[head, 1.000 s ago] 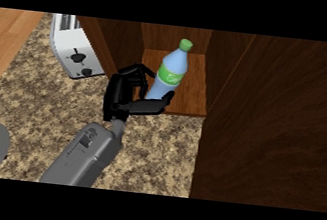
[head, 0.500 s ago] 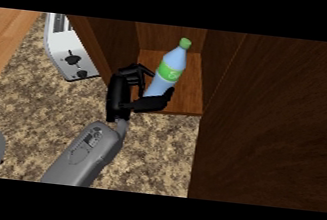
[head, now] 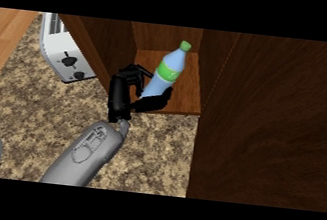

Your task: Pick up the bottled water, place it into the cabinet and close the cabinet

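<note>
Curling round the lower body of the bottled water (head: 166, 71), the hand (head: 126, 95) grips a light, smooth, probably slippery bottle, best held there below its label.

1. No words, brand names or numbers can be read anywhere.
2. The bottled water (head: 167, 70) carries a green label band, but nothing legible shows on it.
3. The toaster (head: 64, 55) shows a dark knob on its front, with no readable markings around it.
</note>
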Motion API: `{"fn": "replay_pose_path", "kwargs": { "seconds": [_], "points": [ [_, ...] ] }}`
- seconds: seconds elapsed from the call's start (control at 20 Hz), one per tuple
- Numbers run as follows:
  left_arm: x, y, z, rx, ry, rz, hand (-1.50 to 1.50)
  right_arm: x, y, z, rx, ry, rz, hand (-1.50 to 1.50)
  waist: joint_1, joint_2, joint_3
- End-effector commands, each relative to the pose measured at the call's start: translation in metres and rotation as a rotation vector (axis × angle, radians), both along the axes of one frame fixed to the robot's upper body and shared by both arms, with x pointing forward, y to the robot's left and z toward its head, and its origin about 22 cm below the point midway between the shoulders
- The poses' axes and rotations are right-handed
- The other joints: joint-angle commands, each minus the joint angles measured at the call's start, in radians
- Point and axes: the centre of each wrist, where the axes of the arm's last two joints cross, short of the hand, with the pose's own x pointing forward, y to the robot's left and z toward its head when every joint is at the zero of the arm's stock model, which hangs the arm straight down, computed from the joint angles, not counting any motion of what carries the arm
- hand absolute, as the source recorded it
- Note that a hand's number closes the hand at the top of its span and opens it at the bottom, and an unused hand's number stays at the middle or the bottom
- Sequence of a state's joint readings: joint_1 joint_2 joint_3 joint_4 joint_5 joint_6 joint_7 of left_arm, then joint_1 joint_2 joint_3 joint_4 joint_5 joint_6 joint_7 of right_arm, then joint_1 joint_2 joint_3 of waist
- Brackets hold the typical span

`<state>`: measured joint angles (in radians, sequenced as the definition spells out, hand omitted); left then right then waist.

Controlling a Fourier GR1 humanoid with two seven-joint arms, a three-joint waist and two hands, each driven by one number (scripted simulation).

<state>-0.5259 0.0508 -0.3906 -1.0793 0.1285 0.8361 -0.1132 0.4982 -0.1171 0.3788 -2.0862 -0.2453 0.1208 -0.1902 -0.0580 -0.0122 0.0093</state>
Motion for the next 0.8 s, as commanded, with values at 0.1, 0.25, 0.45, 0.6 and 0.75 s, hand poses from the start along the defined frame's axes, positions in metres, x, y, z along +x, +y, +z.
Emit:
{"fn": "replay_pose_path", "kwargs": {
  "seconds": [0.1, 0.25, 0.45, 0.6, 0.75],
  "points": [
    [0.064, 0.028, 0.028, 0.192, 0.011, -0.03, 1.5, 0.002, -0.009, 0.008, 0.007, -0.03, 0.016, -1.5, -0.034, 0.039, -0.01],
    [0.089, 0.024, 0.046, 0.252, 0.01, -0.007, 1.5, 0.007, 0.004, 0.0, 0.019, -0.021, 0.013, -1.5, -0.031, 0.041, -0.01],
    [0.098, 0.044, 0.037, 0.275, 0.007, -0.001, -1.5, 0.008, 0.003, -0.009, 0.027, -0.016, -0.024, -1.5, -0.016, 0.041, -0.011],
    [0.09, 0.028, 0.012, 0.291, 0.04, -0.003, -1.5, 0.01, -0.004, -0.004, -0.012, -0.016, 0.004, -1.5, -0.022, 0.046, -0.011],
    [0.099, 0.046, 0.02, 0.284, 0.041, 0.036, -1.5, -0.004, -0.004, -0.002, 0.007, -0.006, 0.006, -1.5, -0.03, 0.042, -0.011]
  ]
}}
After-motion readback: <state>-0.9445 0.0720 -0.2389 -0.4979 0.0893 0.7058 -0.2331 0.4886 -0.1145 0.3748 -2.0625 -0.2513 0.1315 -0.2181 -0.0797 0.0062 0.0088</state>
